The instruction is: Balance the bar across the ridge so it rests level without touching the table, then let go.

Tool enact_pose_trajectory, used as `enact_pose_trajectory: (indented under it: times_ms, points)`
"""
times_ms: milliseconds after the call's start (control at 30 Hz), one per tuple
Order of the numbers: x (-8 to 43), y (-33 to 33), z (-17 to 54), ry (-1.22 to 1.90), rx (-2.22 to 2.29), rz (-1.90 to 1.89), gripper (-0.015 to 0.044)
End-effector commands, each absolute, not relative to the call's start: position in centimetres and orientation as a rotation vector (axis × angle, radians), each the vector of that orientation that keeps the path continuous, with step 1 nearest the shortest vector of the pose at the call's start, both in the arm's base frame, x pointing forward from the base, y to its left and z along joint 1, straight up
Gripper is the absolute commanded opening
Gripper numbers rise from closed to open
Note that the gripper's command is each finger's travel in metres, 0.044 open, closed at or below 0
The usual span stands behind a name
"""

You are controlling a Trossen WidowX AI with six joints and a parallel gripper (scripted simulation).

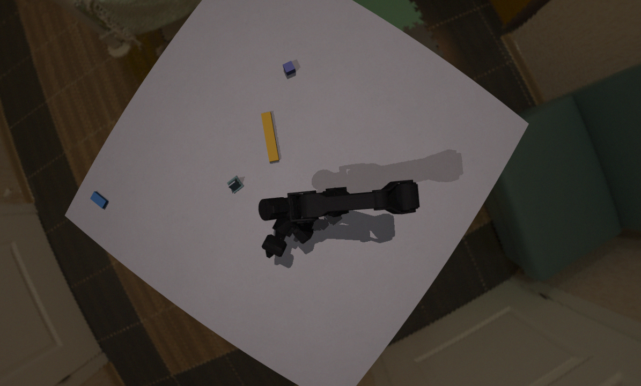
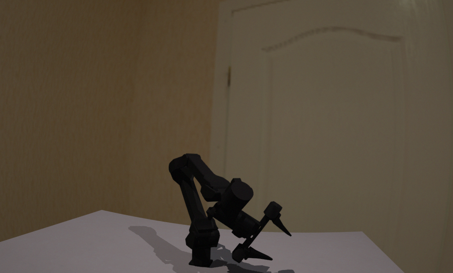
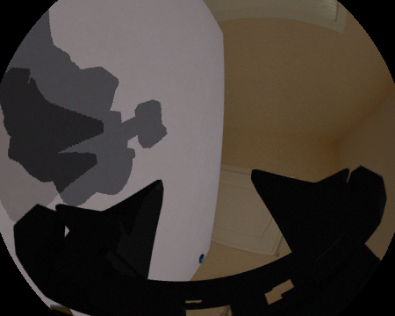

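Note:
The yellow bar [image 1: 270, 136] lies flat on the white table [image 1: 370, 96] [image 2: 85, 244] [image 3: 162, 17]. It is apart from the ridge [image 1: 235, 184], a small teal-grey wedge block to its lower left. My gripper [image 1: 286, 242] [image 2: 281, 247] [image 3: 209, 180] is open and empty. It is turned on its side, low over the table, on the near side of the ridge and well away from the bar. Neither the bar nor the ridge shows in the exterior view or the wrist view, except for a sliver of the bar at the wrist view's lower left edge.
A purple-blue cube [image 1: 289, 68] sits beyond the bar's far end. A blue block [image 1: 98, 199] lies near the table's left corner. The arm's base [image 1: 402, 195] [image 2: 200, 247] stands on the right part of the table.

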State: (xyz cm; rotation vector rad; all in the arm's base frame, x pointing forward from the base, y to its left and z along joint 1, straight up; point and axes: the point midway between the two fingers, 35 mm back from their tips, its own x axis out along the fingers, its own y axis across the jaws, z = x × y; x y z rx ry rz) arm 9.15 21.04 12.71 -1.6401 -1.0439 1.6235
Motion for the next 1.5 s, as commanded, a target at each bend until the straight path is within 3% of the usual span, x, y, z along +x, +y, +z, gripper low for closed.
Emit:
enact_pose_trajectory:
  times_ms: [0, 100, 733, 1467]
  points:
    - [9.2, 21.0, 12.7, -1.036, -1.638, 1.625, 0.0374]
    - [10.1, 20.9, 12.9, -0.918, -1.61, 1.638, 0.0315]
    - [17.2, 18.6, 13.6, -0.037, -1.28, 1.553, 0.0315]
    - [24.6, 13.3, 13.8, 0.746, -0.759, 1.126, 0.0315]
